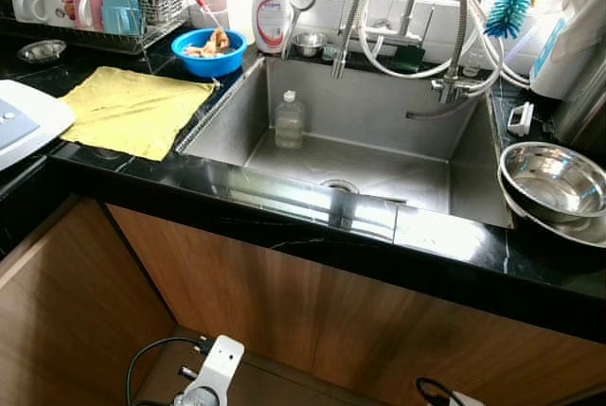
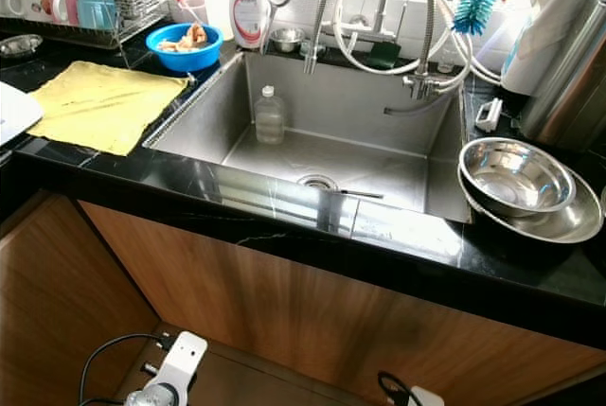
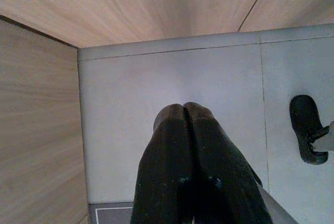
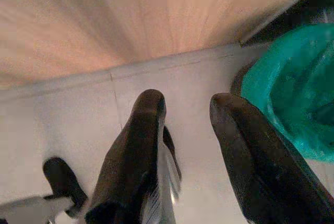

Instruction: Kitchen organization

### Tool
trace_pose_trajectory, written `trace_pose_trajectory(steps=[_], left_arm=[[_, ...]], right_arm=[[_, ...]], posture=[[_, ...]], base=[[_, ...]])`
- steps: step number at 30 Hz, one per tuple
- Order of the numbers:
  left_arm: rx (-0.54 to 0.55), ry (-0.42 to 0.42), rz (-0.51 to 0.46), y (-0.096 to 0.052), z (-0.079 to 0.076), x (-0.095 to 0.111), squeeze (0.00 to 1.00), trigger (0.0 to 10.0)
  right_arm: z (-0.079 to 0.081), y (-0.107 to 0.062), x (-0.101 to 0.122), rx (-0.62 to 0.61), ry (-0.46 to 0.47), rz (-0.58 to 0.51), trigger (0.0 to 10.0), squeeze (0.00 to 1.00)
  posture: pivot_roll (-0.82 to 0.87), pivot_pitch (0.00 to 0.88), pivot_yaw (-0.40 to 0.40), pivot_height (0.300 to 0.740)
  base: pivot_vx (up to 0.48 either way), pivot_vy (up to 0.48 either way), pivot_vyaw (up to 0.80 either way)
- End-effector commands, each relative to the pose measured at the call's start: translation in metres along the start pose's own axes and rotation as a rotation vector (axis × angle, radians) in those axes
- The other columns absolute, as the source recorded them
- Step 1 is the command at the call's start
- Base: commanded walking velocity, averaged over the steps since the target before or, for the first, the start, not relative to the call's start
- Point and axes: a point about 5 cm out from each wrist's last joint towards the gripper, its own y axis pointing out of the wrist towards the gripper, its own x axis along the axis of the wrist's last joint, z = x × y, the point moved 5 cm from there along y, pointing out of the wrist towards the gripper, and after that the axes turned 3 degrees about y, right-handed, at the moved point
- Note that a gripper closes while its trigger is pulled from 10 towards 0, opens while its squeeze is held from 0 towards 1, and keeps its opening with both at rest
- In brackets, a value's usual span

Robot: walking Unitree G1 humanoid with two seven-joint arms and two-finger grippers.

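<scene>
Teal bin liner (image 4: 292, 104) beside wooden cabinet (image 4: 130, 20)

One plastic bottle (image 1: 289, 120) in the sink, one blue bowl (image 1: 209, 52), two steel bowls (image 1: 554, 182) (nested), one yellow cloth (image 1: 133, 109), one soap dispenser (image 1: 271, 16)

Strong backlight from the far wall behind the faucet (image 1: 417, 37), blown out to white there, with glare streaks on the wet black countertop (image 1: 312, 212) along the front rim of the sink (image 1: 369, 155) and bright highlights inside the steel bowls (image 1: 554, 184). Head views sharp at centre, mildly bowed at the edges, wooden cabinet fronts (image 1: 284, 292) below in dim shade. Wrist views soft and evenly lit, near fingers (image 3: 203, 161) out of focus, slight smear low in the right wrist view
</scene>
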Motion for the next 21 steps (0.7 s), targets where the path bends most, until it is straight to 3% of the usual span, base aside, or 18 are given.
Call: trace_pose_trajectory(steps=[1, 11, 15, 21], left_arm=[[0.000, 0.008, 0.014, 0.000, -0.001, -0.003, 0.00, 10.0], [0.012, -0.041, 0.032, 0.000, -0.001, -0.006, 0.00, 10.0], [0.011, -0.037, 0.034, 0.000, 0.000, -0.006, 0.00, 10.0], [0.010, -0.030, 0.036, 0.000, 0.000, -0.006, 0.00, 10.0]], right_arm=[[0.004, 0.002, 0.010, 0.016, 0.019, -0.031, 10.0, 0.00], [-0.001, 0.003, 0.010, 0.016, 0.027, -0.030, 10.0, 0.00], [-0.005, 0.002, 0.004, 0.006, 0.048, -0.012, 10.0, 0.00], [-0.005, 0.002, -0.001, 0.008, 0.037, 0.000, 10.0, 0.00]], posture=[[-0.01, 0.052, -0.028, 0.740], [-0.01, 0.060, -0.037, 0.740], [-0.01, 0.061, -0.034, 0.740], [-0.01, 0.058, -0.031, 0.740]], base=[[0.000, 0.000, 0.00], [0.000, 0.000, 0.00], [0.000, 0.352, 0.00], [0.000, 0.467, -0.72]])
